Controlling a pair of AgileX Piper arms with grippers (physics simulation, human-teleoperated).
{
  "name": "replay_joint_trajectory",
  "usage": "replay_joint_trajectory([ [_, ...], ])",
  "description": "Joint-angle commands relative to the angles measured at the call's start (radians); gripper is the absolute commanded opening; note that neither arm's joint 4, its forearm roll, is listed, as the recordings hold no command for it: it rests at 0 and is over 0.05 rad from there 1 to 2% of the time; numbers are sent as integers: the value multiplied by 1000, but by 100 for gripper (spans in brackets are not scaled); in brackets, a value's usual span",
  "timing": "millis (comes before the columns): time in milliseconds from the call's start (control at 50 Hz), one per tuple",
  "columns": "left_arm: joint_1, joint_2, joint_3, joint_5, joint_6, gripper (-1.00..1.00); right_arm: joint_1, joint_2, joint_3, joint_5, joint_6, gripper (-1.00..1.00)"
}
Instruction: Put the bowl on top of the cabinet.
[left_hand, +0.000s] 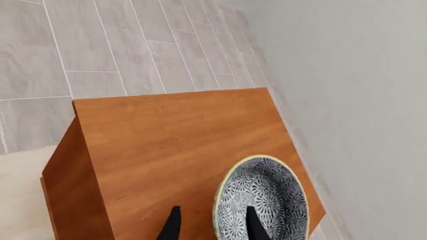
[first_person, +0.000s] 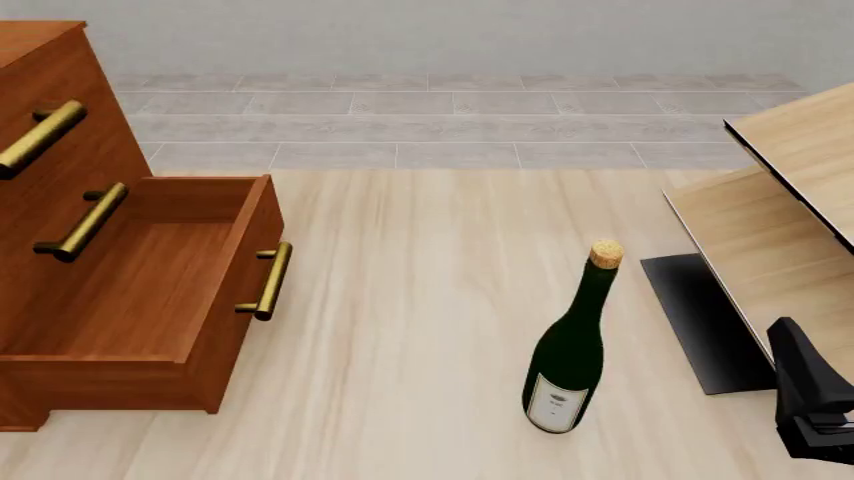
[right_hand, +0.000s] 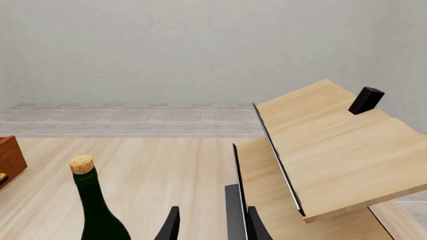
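Note:
The bowl (left_hand: 263, 195), blue-white patterned inside with a pale rim, sits on the flat top of the reddish-brown cabinet (left_hand: 167, 140), near the edge beside the wall. My left gripper (left_hand: 211, 214) hovers over it, open, one finger (left_hand: 172, 225) outside the rim and the other finger (left_hand: 255, 225) over the bowl's inside. In the front view only the cabinet's drawer face (first_person: 54, 120) and part of its top show; the bowl and the left gripper are out of frame. My right gripper (right_hand: 212, 220) is open and holds nothing, low at the table's right.
The cabinet's lower drawer (first_person: 147, 270) stands pulled open. A dark wine bottle (first_person: 571, 350) with a cork stands mid-table, also close to the right gripper (right_hand: 97, 210). Pale wood furniture (first_person: 787, 200) with a black panel (first_person: 701, 320) fills the right side.

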Motion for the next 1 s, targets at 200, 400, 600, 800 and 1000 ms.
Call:
replay_joint_trajectory([
  [200,11,-37,-12,6,16,100,0,0,0,0,0,100],
  [400,6,-104,-47,22,12,100,0,0,0,0,0,100],
  [600,16,-139,-68,25,11,100,0,0,0,0,0,100],
  [800,38,-173,-92,15,22,100,0,0,0,0,0,100],
  [1000,54,-226,-115,-7,41,100,0,0,0,0,0,100],
])
